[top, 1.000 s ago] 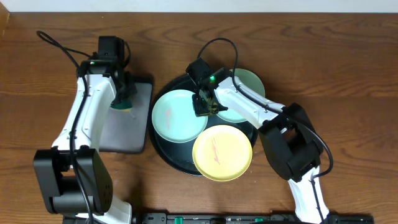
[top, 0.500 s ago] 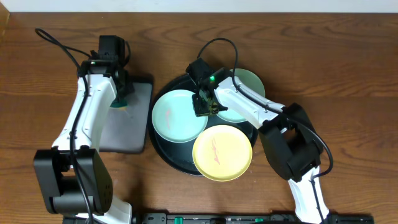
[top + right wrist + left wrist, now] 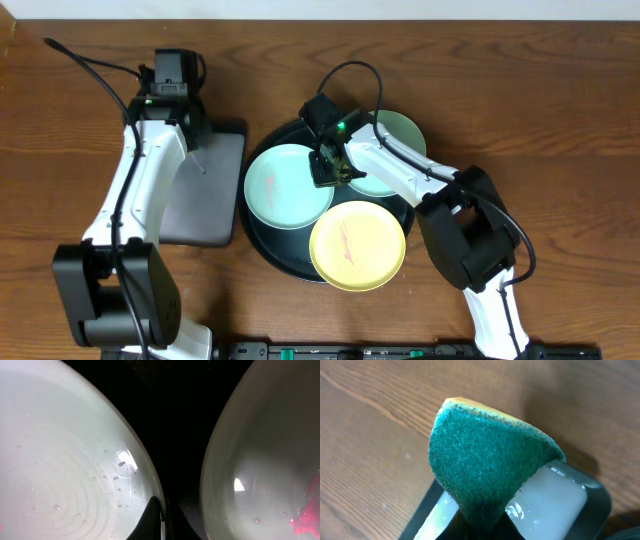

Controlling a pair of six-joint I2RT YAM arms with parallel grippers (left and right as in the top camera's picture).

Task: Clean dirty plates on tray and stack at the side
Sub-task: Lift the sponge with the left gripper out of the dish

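Three plates [image 3: 288, 186], one black tray [image 3: 272, 243], one sponge [image 3: 485, 465]

We take this for a robotics lab bench — a cabled left arm [image 3: 135, 200] and right arm [image 3: 400, 175] mounted at a dark wooden table [image 3: 560, 110], with plastic plates [image 3: 288, 186] on a black tray [image 3: 268, 250].

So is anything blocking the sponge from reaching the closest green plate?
Nothing visible. Between the sponge in the left fingers and that mint plate lie only the flat grey tray and the black tray's low rim. The right fingers sit at the plate's far edge.
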